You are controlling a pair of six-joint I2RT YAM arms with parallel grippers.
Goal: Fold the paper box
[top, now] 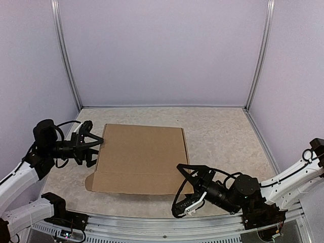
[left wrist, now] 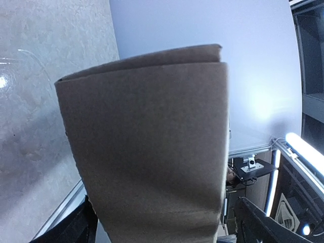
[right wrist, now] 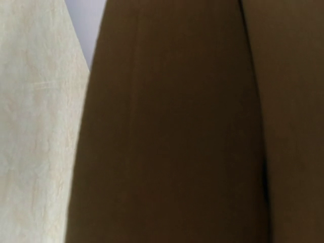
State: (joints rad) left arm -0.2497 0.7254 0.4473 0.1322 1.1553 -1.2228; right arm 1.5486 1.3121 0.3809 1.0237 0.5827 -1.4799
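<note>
Top external: left gripper (top: 98, 150) spread at the left edge of the paper box (top: 142, 157), right gripper (top: 177, 191) spread at its near right corner; best to seat the cardboard deep before pinching.

Stood closed in on three sides by plain, pale lilac walls (top: 162, 50), joined at the back corners by slim aluminium uprights (top: 66, 55). Lay floored with a mottled beige tabletop (top: 223, 131), edged in front by a ribbed metal rail (top: 167, 225). Was lit softly and evenly. Showed, in the left wrist view, a bright light strip (left wrist: 306, 149) below dark racking (left wrist: 314, 76).
</note>
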